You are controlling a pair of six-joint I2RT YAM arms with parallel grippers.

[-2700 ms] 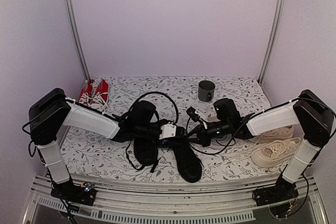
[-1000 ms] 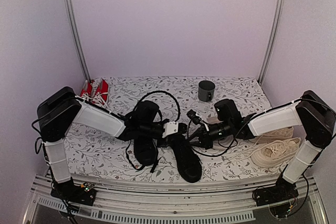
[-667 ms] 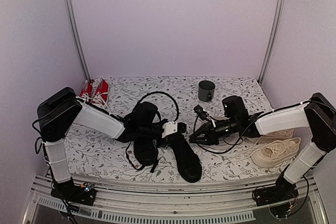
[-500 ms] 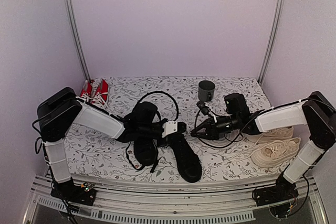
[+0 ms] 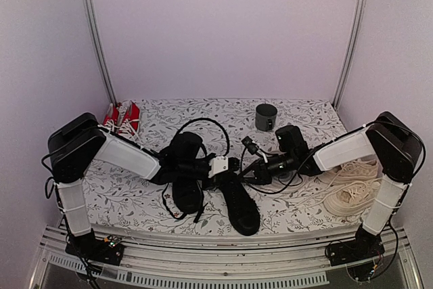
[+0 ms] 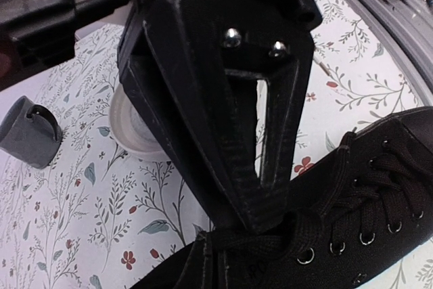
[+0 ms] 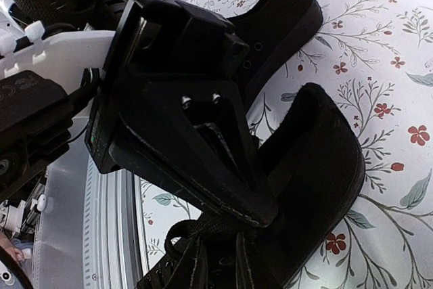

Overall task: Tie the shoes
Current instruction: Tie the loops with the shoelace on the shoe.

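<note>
Two all-black low-top shoes (image 5: pixel 213 181) lying mid-table on the floral-print cloth (image 5: pixel 128 197), matte canvas uppers, thin black laces and small silver eyelets showing along the lacing of the nearer one (image 6: pixel 369 225). One shoe (image 5: pixel 185 170) set left, toe toward the near edge; the other (image 5: pixel 240 204) angled beside it, toe toward the near edge, heels close together. Loose black lace trailing in a loop (image 5: pixel 206 126) behind the left shoe and in strands (image 5: pixel 177 209) off its near side. Left gripper (image 5: pixel 231 165) pressed down at the collar of the right-hand shoe, jaws fully together, tips meeting on a flat black lace (image 6: pixel 254 240) at the shoe's opening. Right gripper (image 5: pixel 247 169) reaching in from the opposite side, tips nearly meeting the left's, jaws drawn narrow with tips down on lace (image 7: pixel 223 225) at the shoe's throat; true grip or mere contact impossible to tell. Elsewhere: grey mug (image 5: pixel 266 117) toward the back, small red-and-white sneakers (image 5: pixel 122 120) far left, cream sneakers (image 5: pixel 355 191) far right.
</note>
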